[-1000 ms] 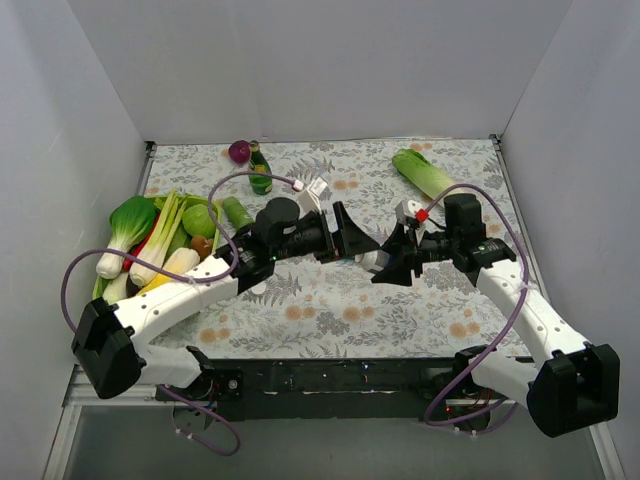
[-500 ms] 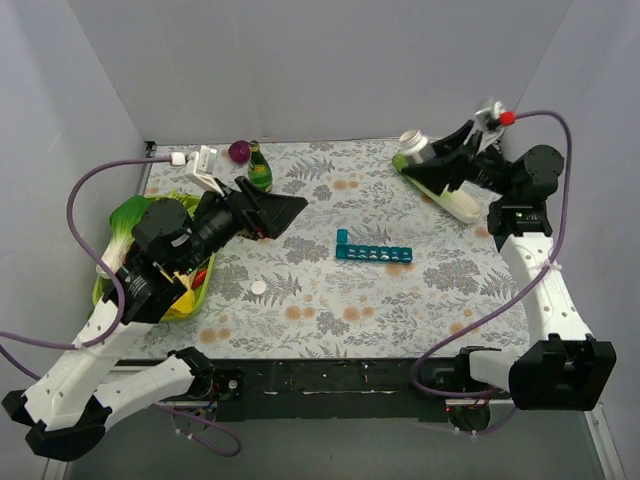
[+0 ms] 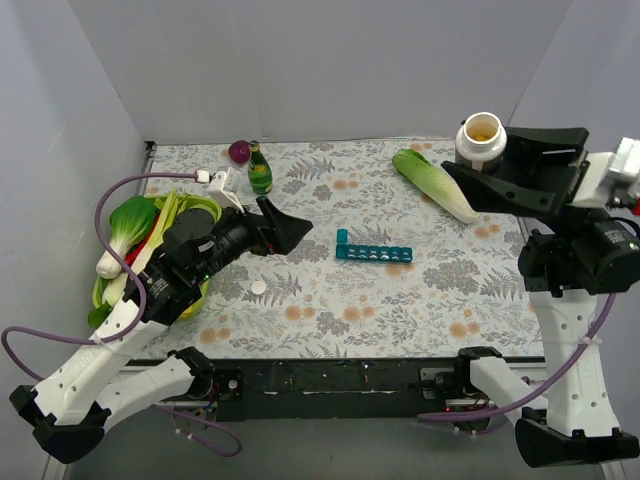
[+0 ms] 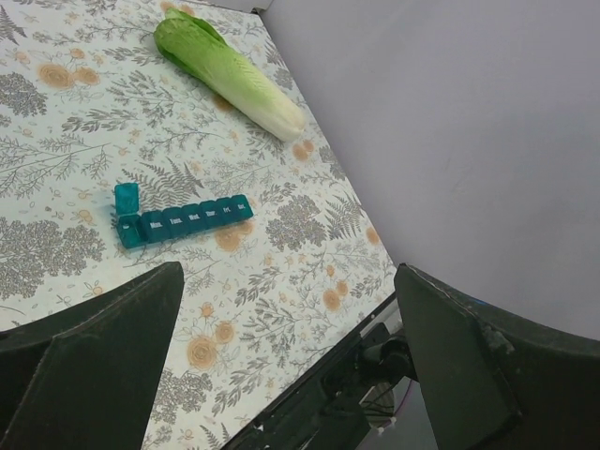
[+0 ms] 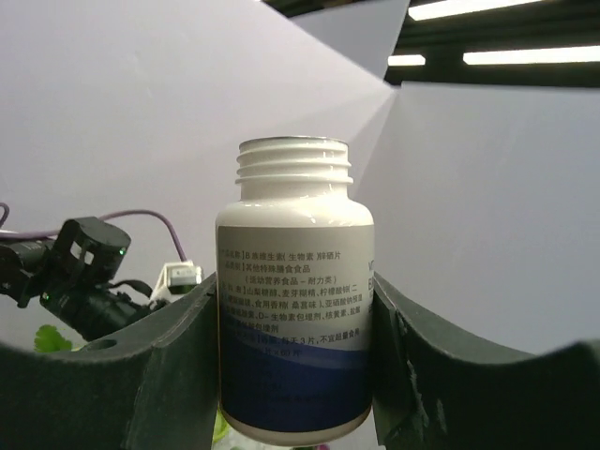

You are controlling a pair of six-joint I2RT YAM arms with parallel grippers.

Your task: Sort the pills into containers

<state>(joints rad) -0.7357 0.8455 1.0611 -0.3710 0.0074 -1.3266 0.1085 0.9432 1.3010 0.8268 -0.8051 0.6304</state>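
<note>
While the pill box (image 3: 373, 252) lies flat near the middle of the desk (image 3: 420, 310), it is seen between the two arms. Its long side is laid from left to right, and one little lid (image 3: 341, 237) is stood up at its left end. From the left pincer (image 3: 290, 225) the box is found just off to the right and a bit lower down; this pincer looks the nearer of the two. From the right pincer (image 3: 480, 155) the box is found to the left and far below, since that pincer is held up high over the right side of the desk.

The left pincer is spread wide, and nothing is held or touched by it. The right pincer is closed partway around a white bottle (image 5: 295, 309), which is held upright with its cap off. What look like small yellow pills (image 3: 482, 128) can be seen through the open top. For pills to be tipped in, the bottle would likely have to be brought down and left, over the end with the raised lid.
</note>
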